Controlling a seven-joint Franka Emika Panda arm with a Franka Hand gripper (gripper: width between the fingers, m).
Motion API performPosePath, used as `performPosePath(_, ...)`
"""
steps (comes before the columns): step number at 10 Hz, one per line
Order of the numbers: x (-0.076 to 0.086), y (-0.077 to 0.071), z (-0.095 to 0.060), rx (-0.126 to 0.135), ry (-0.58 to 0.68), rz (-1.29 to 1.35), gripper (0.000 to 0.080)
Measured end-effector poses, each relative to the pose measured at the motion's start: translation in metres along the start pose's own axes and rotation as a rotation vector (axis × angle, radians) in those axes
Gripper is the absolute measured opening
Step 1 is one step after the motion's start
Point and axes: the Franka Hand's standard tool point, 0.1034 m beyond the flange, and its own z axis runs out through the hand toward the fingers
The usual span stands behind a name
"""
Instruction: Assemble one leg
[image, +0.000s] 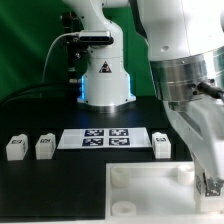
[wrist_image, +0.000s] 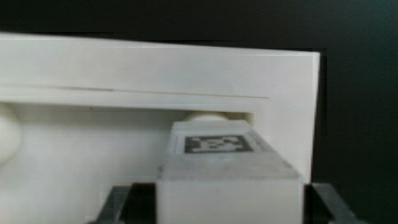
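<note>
In the wrist view a white leg with a black-and-white tag stands between my fingers, its far end against a round corner socket of the large white tray-like piece. My gripper is shut on this leg, with a dark finger close against each side. In the exterior view the gripper is low over the right side of the tray-like piece, and the held leg shows below the hand. Three more legs lie on the table: two on the left and one right of centre.
The marker board lies flat between the loose legs. The robot's white base stands behind it. The table top is black, with a green backdrop behind.
</note>
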Motion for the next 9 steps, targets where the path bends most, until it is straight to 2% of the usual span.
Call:
performPosePath(2,-0.009,-0.003,-0.002,-0.011,-0.007,0.232,0.0294)
performPosePath(3,-0.008,0.006,0.001,-0.053,0.000,0.202,0.0294)
performPosePath(5,-0.007,0.006,0.003,-0.055,-0.002,0.157,0.0294)
performPosePath(6,-0.006,0.007,0.004,-0.058,-0.001,0.132,0.0449)
performPosePath(7,-0.001,0.011,0.007,-0.064,-0.001,-0.056,0.0575)
performPosePath(8,0.003,0.014,0.010,-0.071,-0.004,-0.245,0.0575)
performPosePath(9,0.008,0.016,0.011,-0.072,0.002,-0.422,0.0635)
